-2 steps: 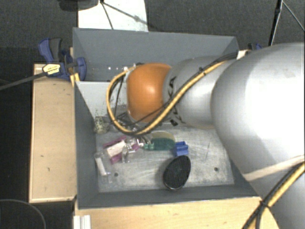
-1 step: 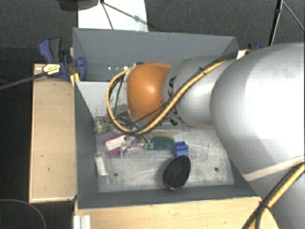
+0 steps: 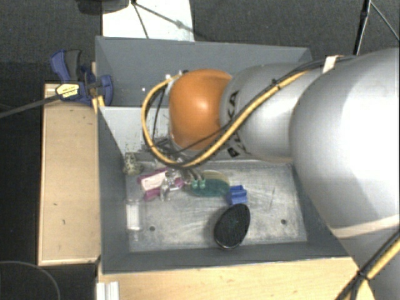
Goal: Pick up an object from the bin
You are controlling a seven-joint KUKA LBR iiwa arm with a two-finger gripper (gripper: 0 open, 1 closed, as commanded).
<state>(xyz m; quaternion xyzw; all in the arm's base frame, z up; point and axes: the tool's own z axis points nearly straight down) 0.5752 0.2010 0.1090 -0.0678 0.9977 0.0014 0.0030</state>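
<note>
Six small things are lying loose on the floor of the grey bin, and I am reaching in over them from the right of the frame. My arm is filling the right half, and my orange cover is sitting at the centre, a little above the middle, with a yellow cable looping round its left side.

Below the cover my gripper is hanging low over the left-middle of the bin floor. I cannot tell whether it is apart or together, because the cover and the cable are hiding most of it.

Just beside my gripper, on its left, a purple and white piece is lying; it looks to be touching my tip, though I cannot tell whether I am gripping it. On the other side, towards the centre, a teal piece is lying close by, and a blue block is sitting at its right end. A black oval thing is resting below the block, near the bottom wall. A clear little thing is lying at the lower left, and a small dull lump is sitting against the left wall, above the purple and white piece.
</note>
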